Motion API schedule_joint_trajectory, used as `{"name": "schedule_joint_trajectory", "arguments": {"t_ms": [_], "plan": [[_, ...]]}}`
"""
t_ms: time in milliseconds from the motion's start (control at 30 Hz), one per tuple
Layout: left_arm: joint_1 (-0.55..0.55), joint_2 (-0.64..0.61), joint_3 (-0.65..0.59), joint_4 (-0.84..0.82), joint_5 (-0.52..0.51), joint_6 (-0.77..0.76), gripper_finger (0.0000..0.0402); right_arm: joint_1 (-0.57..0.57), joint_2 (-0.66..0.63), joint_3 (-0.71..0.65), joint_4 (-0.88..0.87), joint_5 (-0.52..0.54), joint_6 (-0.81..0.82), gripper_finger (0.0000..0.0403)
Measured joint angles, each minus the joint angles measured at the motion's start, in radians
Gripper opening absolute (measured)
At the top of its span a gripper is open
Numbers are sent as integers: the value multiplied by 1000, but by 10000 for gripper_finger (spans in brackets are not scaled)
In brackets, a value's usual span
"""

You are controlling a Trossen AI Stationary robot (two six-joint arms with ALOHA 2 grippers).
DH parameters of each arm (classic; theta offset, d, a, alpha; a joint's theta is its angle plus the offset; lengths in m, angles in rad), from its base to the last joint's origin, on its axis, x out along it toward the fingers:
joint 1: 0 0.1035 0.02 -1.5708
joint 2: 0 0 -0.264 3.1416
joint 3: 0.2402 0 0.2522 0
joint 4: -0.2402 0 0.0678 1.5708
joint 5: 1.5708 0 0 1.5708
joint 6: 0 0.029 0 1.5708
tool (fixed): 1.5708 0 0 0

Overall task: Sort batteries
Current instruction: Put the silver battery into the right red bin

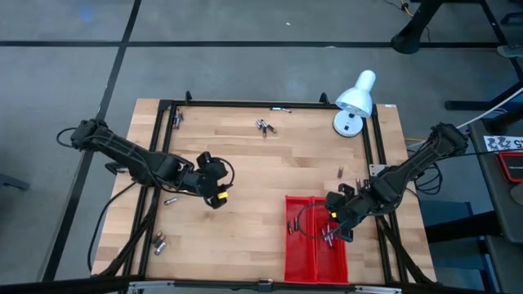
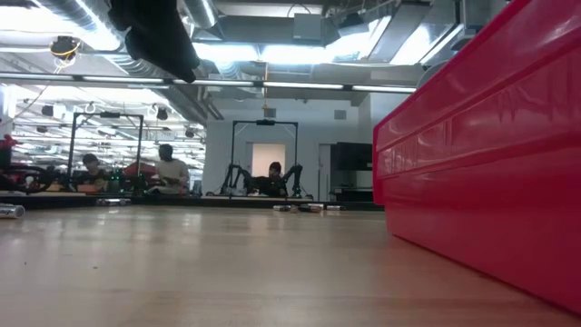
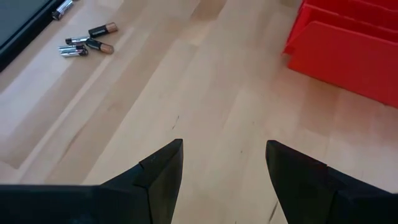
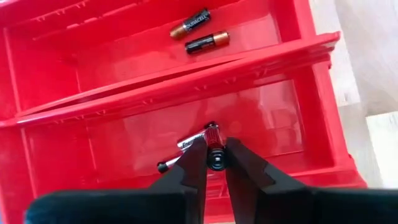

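The red tray [image 1: 304, 249] sits at the table's near edge, right of centre, with two compartments. My right gripper [image 1: 330, 234] hangs over its right compartment, shut on a dark battery [image 4: 215, 155]. Two silvery batteries lie on that compartment's floor below it. Two dark and copper batteries [image 4: 199, 31] lie in the other compartment. My left gripper [image 1: 214, 189] is open above bare wood left of the tray, its fingers [image 3: 163, 174] holding nothing. Loose batteries lie at the far edge [image 1: 263, 126], left of the left gripper [image 1: 171, 200] and near the table's left near corner [image 1: 159, 242]. My right gripper pinches the dark battery between its two fingertips [image 4: 194, 163]. The battery's near end [image 4: 216, 162] faces the wrist camera and its body runs on past the fingertips, along the fingers. The fingers come from above, slanting down into the tray's right compartment. Whether the battery's far end touches the tray, I cannot tell.
A white lamp [image 1: 354, 104] stands at the far right corner. Two batteries [image 1: 349, 177] lie on the wood between lamp and tray. A black frame [image 1: 160, 147] runs round the table. Bare wood spreads between the two grippers. People sit in the room beyond [image 2: 168, 171].
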Motion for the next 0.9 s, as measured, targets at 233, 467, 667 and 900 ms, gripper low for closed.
{"name": "schedule_joint_trajectory", "arguments": {"t_ms": [233,467,667,900], "plan": [[5,0,0,3,0,-6,218,0,0,-1,6,-9,2,97],[4,0,0,3,2,-22,218,0,-1,6,-27,-11,0,138],[3,0,0,2,2,-24,218,0,-24,74,-107,29,-7,139],[3,0,0,-44,74,-48,218,0,-66,161,-101,199,-58,134]]}}
